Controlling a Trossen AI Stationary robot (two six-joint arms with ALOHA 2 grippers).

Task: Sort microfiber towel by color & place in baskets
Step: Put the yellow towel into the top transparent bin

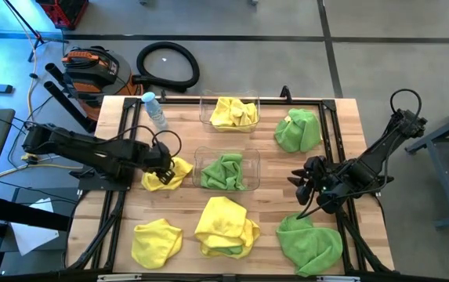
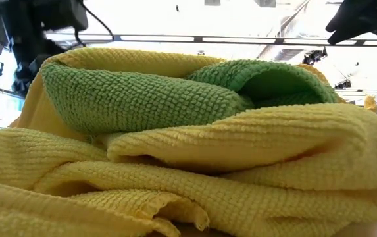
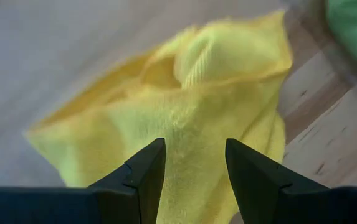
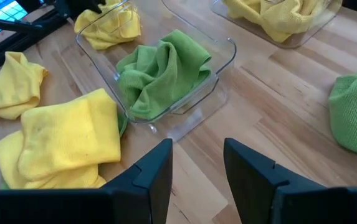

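Your left gripper sits over a yellow towel lying on the bench just beside the near basket, which holds a green towel. Its jaws stand open, straddling the cloth without pinching it, so you look to be at the pick step. Next, lower, close on a fold, and carry it to the far basket, where yellow already lies.

Your right gripper waits, jaws parted and empty, between the green towel at the far right and the near green one.

The left wrist view shows the cloth between the fingers, which the high view hides. The low view reveals green tucked inside the near yellow pile; from above only a sliver shows.
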